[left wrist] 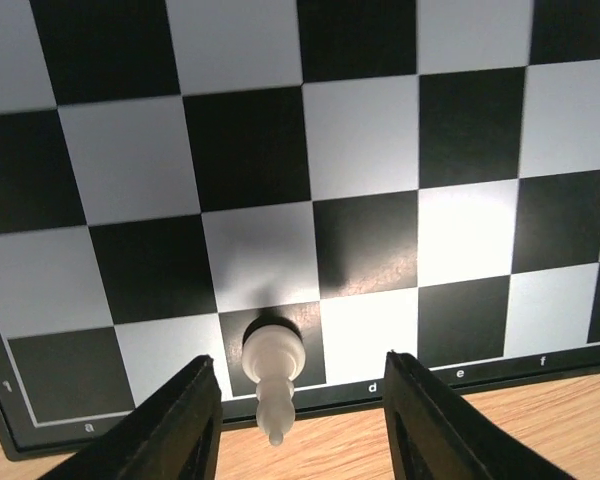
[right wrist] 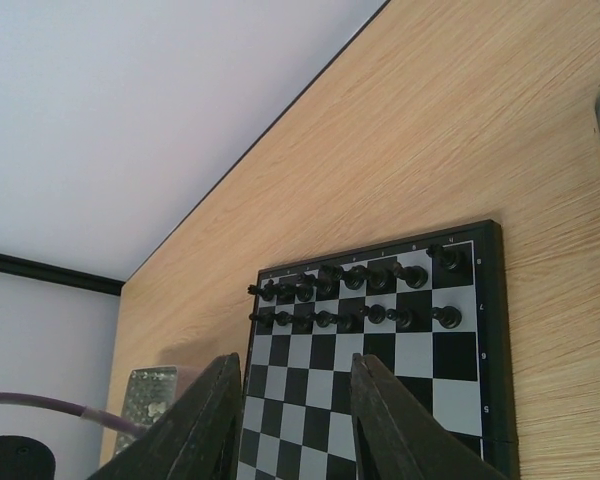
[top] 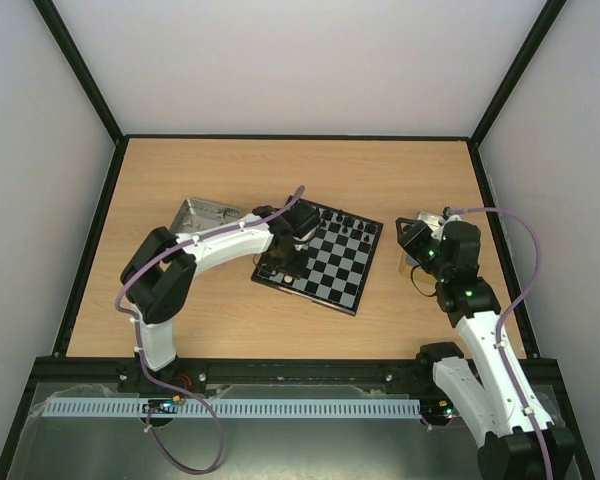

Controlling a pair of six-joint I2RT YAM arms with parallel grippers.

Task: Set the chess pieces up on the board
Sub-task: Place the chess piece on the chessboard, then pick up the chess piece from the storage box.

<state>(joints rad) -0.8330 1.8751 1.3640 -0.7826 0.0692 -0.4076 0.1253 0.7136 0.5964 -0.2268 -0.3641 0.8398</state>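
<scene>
White piece (left wrist: 272, 352): upright at board (left wrist: 360, 150) edge
Left tool (left wrist: 300, 368): spread, straddling it
Right tool (right wrist: 298, 362): spread, empty
Risk: careless lift-off clips, topples it

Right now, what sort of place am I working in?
Probably a robot test cell, not a home: a wooden tabletop boxed in by plain white panels on a black frame, with the board and a metal tray laid out.

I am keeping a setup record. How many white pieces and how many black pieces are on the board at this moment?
White pieces: 1
Black pieces: 16, in two crowded rows at the far edge, so the count is approximate
Total on the board: 17
</scene>
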